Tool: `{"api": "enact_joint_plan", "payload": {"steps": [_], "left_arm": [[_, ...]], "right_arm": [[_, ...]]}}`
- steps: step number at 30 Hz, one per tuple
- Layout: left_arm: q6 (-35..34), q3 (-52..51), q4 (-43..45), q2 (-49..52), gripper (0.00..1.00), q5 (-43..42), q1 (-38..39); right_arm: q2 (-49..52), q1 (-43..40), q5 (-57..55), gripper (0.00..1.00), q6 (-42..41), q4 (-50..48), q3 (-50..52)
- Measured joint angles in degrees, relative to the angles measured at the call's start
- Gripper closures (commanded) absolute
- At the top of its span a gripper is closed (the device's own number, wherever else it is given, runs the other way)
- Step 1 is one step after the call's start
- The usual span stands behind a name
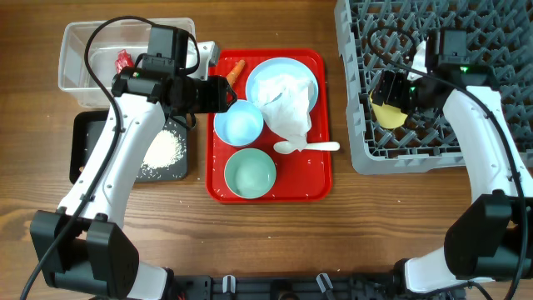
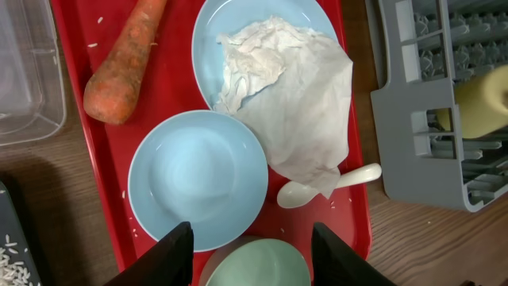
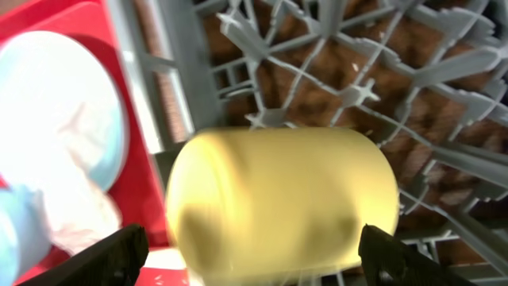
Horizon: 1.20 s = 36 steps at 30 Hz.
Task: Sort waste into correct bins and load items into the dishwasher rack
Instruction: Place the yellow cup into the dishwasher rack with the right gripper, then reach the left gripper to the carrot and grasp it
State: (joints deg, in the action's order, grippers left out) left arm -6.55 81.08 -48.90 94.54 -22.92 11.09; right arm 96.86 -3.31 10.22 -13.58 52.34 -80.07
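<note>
**Left pincer part open above the bowls, right pincer about the cup at the rack**

At the far left of the bench [image 1: 33, 125] we are seeing the clear tub [image 1: 83, 73] holding the red crinkled wrapper [image 1: 124, 60]. Just below it, the black tray [image 1: 83, 137] is carrying a patch of white rice grains [image 1: 166, 150]. The left arm is crossing above both and is hiding part of each.

Next comes the red serving tray [image 1: 323, 179]. It is carrying the carrot [image 2: 123, 67] at its upper left and the light-blue plate [image 2: 208, 48], with the crumpled white napkin [image 2: 294, 103] lying over most of the plate. It is also carrying the empty light-blue bowl [image 2: 198, 179], the empty pale-green bowl [image 1: 250, 173] and the white spoon [image 2: 353, 176]. One napkin corner is overlapping the spoon.

The left arm is reaching in from the left. Its left pincer [image 2: 252, 253] is pointing down with its fingers part open, gripping nothing, and is hovering where the two bowls meet. The left wrist view is cutting off most of the green bowl.

At the right, the grey rack [image 1: 358, 142] is showing the yellow cup [image 3: 278, 199] at its left side. The right arm is bending in over the rack. The right pincer [image 3: 254, 256] is standing wide with a finger on either side of the cup. That view is blurring, so we cannot tell whether the fingers are pressing the cup.
</note>
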Motion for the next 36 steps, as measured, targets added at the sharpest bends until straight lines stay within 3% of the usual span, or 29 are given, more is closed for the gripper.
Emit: {"api": "enact_joint_plan", "payload": {"steps": [5, 15, 26, 36], "left_arm": [[0.0, 0.0, -0.02, 0.0, 0.54, 0.17, 0.0], [0.0, 0.0, 0.0, 0.11, 0.47, 0.2, 0.02], [0.0, 0.0, -0.68, 0.46, 0.51, 0.35, 0.33], [-6.56, 0.0, -1.25, 0.46, 0.51, 7.67, 0.59]], "right_arm": [[-0.2, 0.0, 1.36, 0.13, 0.44, 4.04, -7.5], [-0.68, 0.39, 5.22, 0.16, 3.52, 5.38, -7.96], [-3.08, 18.12, 5.33, 0.19, 2.91, -3.19, -7.96], [3.8, 20.63, 3.21, 0.21, -0.33, -7.67, -7.93]]}}
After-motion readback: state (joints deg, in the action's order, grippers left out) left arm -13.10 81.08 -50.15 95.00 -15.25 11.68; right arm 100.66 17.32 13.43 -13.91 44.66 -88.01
